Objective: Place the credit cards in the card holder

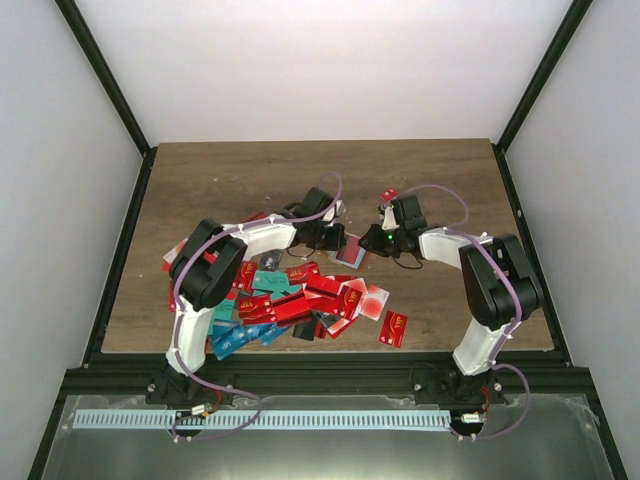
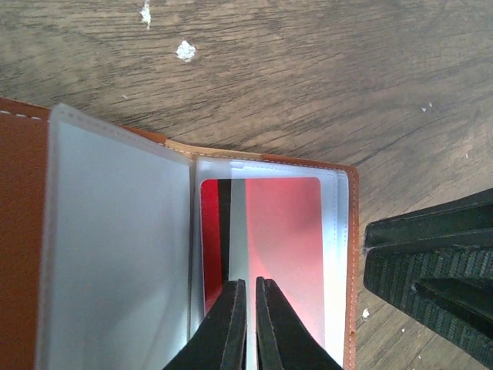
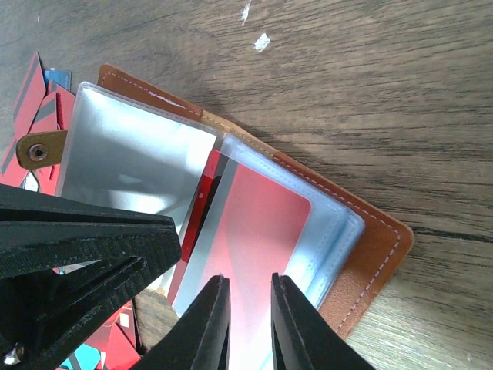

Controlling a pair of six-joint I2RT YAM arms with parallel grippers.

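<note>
Top external view: the holder (image 1: 350,254) lies open on the bench (image 1: 230,180), at 1 o'clock of the heap of cards (image 1: 300,300), with both arms reaching to it. Left wrist view: a red card (image 2: 285,231) sits in the holder's clear sleeve (image 2: 333,262). At its 6 o'clock edge the left jaws are closed to a slit. By the holder the right jaws stand narrowly apart; whether they pinch anything I cannot tell.

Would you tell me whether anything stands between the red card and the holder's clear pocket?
Nothing visible does; the red card appears to lie inside the card holder's clear pocket, beneath the left tool's tips.
</note>
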